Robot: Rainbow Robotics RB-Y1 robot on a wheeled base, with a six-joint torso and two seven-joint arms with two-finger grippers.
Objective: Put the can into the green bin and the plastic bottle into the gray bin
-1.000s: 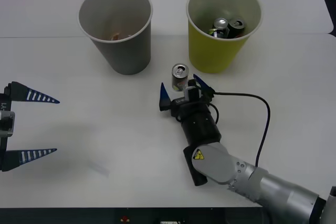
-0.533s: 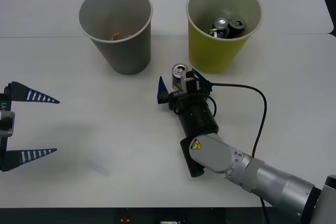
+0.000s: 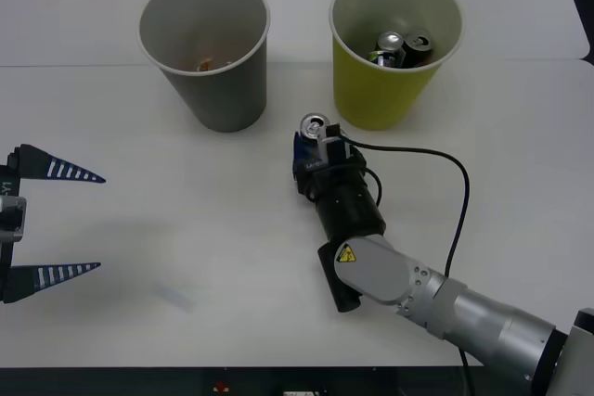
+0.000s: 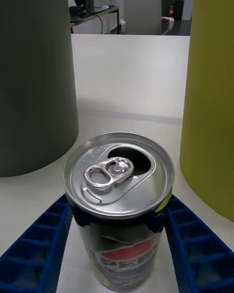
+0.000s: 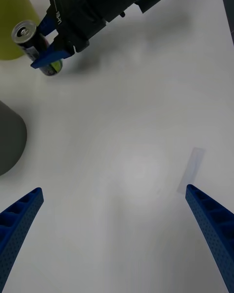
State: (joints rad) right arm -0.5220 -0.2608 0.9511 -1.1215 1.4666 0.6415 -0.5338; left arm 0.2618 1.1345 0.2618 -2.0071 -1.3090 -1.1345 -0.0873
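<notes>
Can upright, clamped in right tool; two more in green bin; left tool apart.

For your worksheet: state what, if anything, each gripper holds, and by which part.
The right gripper clamps the can by its lower sides, upright on the table. The left gripper is open, holding nothing.

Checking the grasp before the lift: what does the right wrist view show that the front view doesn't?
Right wrist: blue fingers pressed against both sides of the can, its tab and label close up.
Front: cans already lying inside the green bin, and the left hand open, idle at the table's left edge.
Both: the can standing between the gray bin and green bin.
</notes>
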